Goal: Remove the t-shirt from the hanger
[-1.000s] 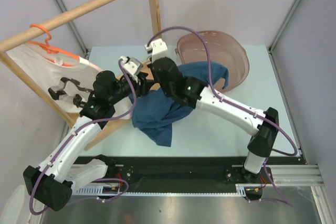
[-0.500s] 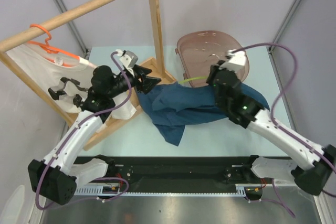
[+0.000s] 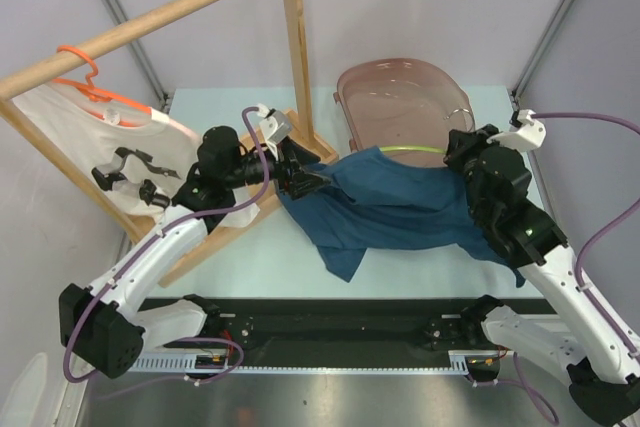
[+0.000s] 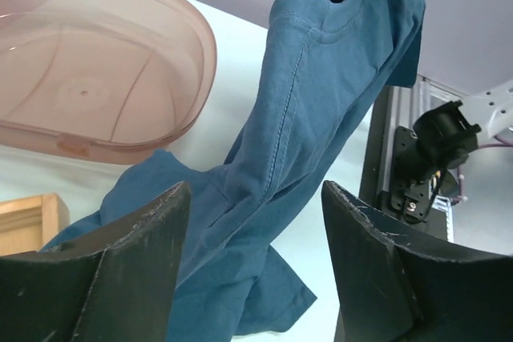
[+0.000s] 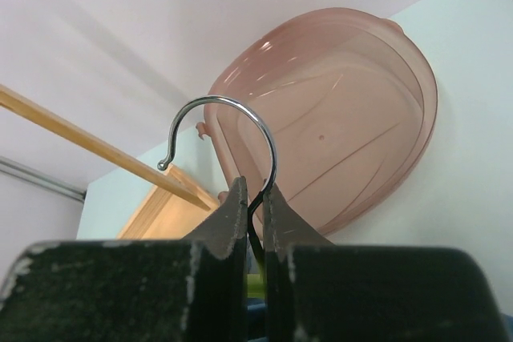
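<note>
Blue shirt [image 3: 400, 207] lies stretched over the table [image 3: 250, 267] in the top view, from the left gripper [image 3: 305, 179] by the wooden rack [image 3: 296, 57] to the right gripper [image 3: 462, 147] beside the pink tub [image 3: 400, 97]. A yellow-green hanger [image 3: 410, 150] shows at its collar end, near the right gripper. A white shirt [image 3: 70, 132] hangs from the rack on an orange hanger [image 3: 95, 92].

Left wrist: the fingers [image 4: 120, 278] are spread wide. The shirt runs up past the gap between them toward the hanger; whether cloth touches them I cannot tell.

Right wrist: the fingers [image 5: 216, 230] are pressed together, pinching the stem of the hanger's metal hook [image 5: 240, 110], with the tub behind
</note>
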Robot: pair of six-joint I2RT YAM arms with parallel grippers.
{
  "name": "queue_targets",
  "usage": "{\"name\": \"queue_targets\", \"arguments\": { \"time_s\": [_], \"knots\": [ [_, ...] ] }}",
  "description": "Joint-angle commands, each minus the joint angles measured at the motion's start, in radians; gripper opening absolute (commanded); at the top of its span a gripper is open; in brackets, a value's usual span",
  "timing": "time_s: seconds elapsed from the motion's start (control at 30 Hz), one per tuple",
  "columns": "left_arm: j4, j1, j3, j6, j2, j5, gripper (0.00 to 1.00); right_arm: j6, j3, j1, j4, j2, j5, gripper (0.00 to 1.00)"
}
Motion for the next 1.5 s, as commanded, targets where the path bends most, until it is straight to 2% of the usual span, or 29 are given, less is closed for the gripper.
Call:
{"name": "queue_targets", "arguments": {
  "time_s": [0.0, 0.17, 0.23, 0.3, 0.43, 0.53, 0.57, 0.73, 0.77, 0.83, 0.93, 1.07, 1.1, 1.2, 1.33, 1.47],
  "knots": [
    [0.048, -0.018, 0.032, -0.015, 0.021, 0.069, 0.71, 0.064, -0.012, -0.033, -0.002, -0.046, -0.046, 0.0],
    [-0.002, -0.033, 0.057, -0.011, 0.084, 0.063, 0.69, 0.09, -0.011, -0.059, 0.01, -0.057, -0.118, 0.0],
    [-0.047, -0.035, 0.086, 0.0, 0.126, 0.014, 0.66, 0.093, -0.005, -0.064, 0.021, -0.063, -0.138, 0.0],
    [-0.174, -0.036, 0.144, 0.031, 0.156, -0.019, 0.62, 0.085, 0.001, -0.068, 0.03, -0.07, -0.141, 0.0],
    [-0.188, -0.033, 0.153, 0.029, 0.17, -0.02, 0.54, 0.075, 0.023, -0.087, 0.003, -0.086, -0.119, 0.0],
    [-0.179, -0.035, 0.147, 0.029, 0.16, -0.022, 0.39, 0.088, 0.006, -0.095, -0.002, -0.115, -0.115, 0.0],
    [-0.179, -0.035, 0.149, 0.029, 0.157, -0.019, 0.31, 0.093, 0.0, -0.099, 0.0, -0.121, -0.109, 0.0],
    [-0.176, -0.033, 0.156, 0.022, 0.171, 0.013, 0.16, 0.119, -0.023, -0.107, 0.007, -0.139, -0.104, 0.0],
    [-0.177, -0.033, 0.159, 0.02, 0.176, 0.021, 0.0, 0.124, -0.023, -0.107, 0.009, -0.141, -0.11, 0.0],
    [-0.176, -0.033, 0.159, 0.013, 0.173, 0.007, 0.0, 0.137, -0.029, -0.107, 0.021, -0.141, -0.118, 0.0],
    [-0.167, -0.035, 0.152, -0.001, 0.141, -0.095, 0.01, 0.148, -0.042, -0.107, 0.035, -0.139, -0.122, 0.0],
    [-0.154, -0.035, 0.092, -0.003, 0.033, -0.415, 0.0, 0.206, -0.049, -0.107, -0.009, -0.143, -0.037, 0.0],
    [-0.151, -0.033, 0.08, -0.007, -0.023, -0.56, 0.0, 0.231, -0.048, -0.107, -0.054, -0.144, -0.008, 0.0],
    [-0.096, -0.024, 0.019, -0.021, -0.1, -0.715, 0.0, 0.294, -0.069, -0.107, -0.085, -0.159, 0.094, 0.0],
    [-0.059, -0.024, -0.025, -0.03, -0.165, -0.766, 0.0, 0.421, -0.109, -0.107, -0.131, -0.185, 0.242, 0.0],
    [-0.072, -0.024, -0.011, -0.029, -0.148, -0.764, 0.0, 0.539, -0.161, -0.117, -0.122, -0.239, 0.278, 0.0]
  ]
}}
